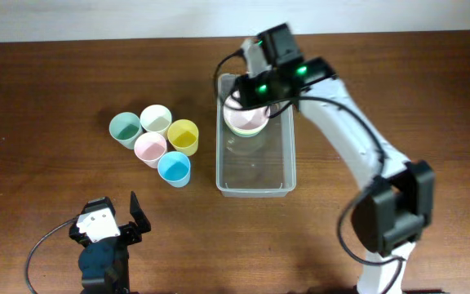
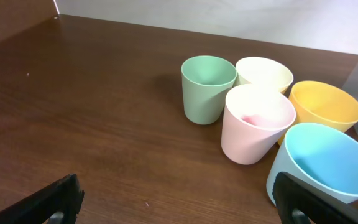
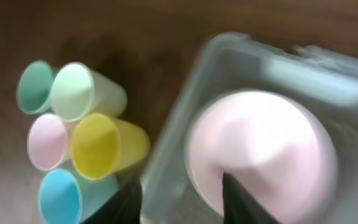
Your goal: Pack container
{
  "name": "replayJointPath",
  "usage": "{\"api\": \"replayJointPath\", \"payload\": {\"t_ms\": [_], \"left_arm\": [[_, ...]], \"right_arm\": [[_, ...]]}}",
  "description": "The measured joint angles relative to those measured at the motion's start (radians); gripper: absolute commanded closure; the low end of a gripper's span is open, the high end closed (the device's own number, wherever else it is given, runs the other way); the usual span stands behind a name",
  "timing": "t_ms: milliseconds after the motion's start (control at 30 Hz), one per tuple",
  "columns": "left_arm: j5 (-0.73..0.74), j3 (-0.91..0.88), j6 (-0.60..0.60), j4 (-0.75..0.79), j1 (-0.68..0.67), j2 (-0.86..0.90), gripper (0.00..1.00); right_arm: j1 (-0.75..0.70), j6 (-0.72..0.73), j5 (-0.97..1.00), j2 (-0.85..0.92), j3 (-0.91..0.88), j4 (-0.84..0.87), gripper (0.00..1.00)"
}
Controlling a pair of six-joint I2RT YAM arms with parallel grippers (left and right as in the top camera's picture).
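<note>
Five cups cluster on the brown table [image 2: 92, 112]: green cup [image 2: 208, 87] at 12 o'clock, cream cup [image 2: 265, 73] at 1, pink cup [image 2: 257, 124] at 2, yellow cup [image 2: 325, 104] at 3, blue cup [image 2: 325, 163] at 4. The left gripper [image 2: 182, 202] gapes wide at 6.

Dark wood table [image 1: 39, 98], five pastel cups [image 1: 150, 148], clear container [image 1: 256, 193]

You see a clear container [image 1: 255, 167], pink bowl [image 1: 243, 122], green cup [image 1: 124, 129], cream cup [image 1: 156, 119], pink cup [image 1: 150, 148], yellow cup [image 1: 184, 135], blue cup [image 1: 175, 168], and dark brown table [image 1: 55, 82].

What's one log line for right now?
left gripper: open, empty | right gripper: over pink bowl in container, grip unclear | five cups: outside container
</note>
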Motion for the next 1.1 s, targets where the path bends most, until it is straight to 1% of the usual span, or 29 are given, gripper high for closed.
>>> {"api": "replayJointPath", "payload": {"t_ms": [67, 167, 200, 300, 367, 400, 433, 467, 533, 633, 700, 833, 967, 1033, 1100], "left_arm": [[0.000, 0.000, 0.000, 0.000, 0.000, 0.000, 0.00], [0.000, 0.000, 0.000, 0.000, 0.000, 0.000, 0.00], [0.000, 0.000, 0.000, 0.000, 0.000, 0.000, 0.00], [0.000, 0.000, 0.000, 0.000, 0.000, 0.000, 0.00], [0.000, 0.000, 0.000, 0.000, 0.000, 0.000, 0.00], [0.000, 0.000, 0.000, 0.000, 0.000, 0.000, 0.00], [0.000, 0.000, 0.000, 0.002, 0.000, 0.000, 0.00], [0.000, 0.000, 0.000, 0.023, 0.000, 0.000, 0.00], [0.000, -0.001, 0.000, 0.053, 0.000, 0.000, 0.00], [0.011, -0.001, 0.000, 0.053, 0.000, 0.000, 0.00], [0.047, -0.001, 0.000, 0.036, 0.000, 0.000, 0.00], [0.137, -0.002, -0.001, 0.039, 0.000, 0.000, 0.00], [0.196, 0.004, -0.046, 0.022, 0.000, 0.007, 0.00], [0.211, 0.030, -0.074, 0.015, 0.000, 0.039, 0.00], [0.217, 0.103, -0.105, 0.006, 0.003, 0.121, 0.00]], "right_arm": [[-0.064, -0.001, 0.044, -0.050, 0.059, -0.101, 0.48], [-0.222, 0.008, 0.078, -0.134, 0.154, -0.237, 0.38], [-0.265, 0.018, 0.082, -0.154, 0.168, -0.256, 0.33], [-0.441, 0.056, 0.096, -0.226, 0.201, -0.320, 0.27], [-0.545, 0.072, 0.108, -0.256, 0.209, -0.358, 0.20], [-0.576, 0.083, 0.109, -0.262, 0.211, -0.376, 0.13], [-0.610, 0.089, 0.109, -0.265, 0.211, -0.394, 0.01], [-0.655, 0.104, 0.112, -0.263, 0.211, -0.418, 0.01], [-0.697, 0.111, 0.112, -0.257, 0.211, -0.436, 0.01], [-0.734, 0.116, 0.111, -0.256, 0.211, -0.444, 0.01], [-0.751, 0.117, 0.111, -0.256, 0.211, -0.445, 0.01], [-0.758, 0.116, 0.111, -0.256, 0.211, -0.446, 0.01], [-0.758, 0.116, 0.108, -0.256, 0.211, -0.446, 0.01], [-0.758, 0.116, 0.108, -0.256, 0.211, -0.446, 0.01], [-0.758, 0.116, 0.108, -0.256, 0.211, -0.446, 0.01]]}}
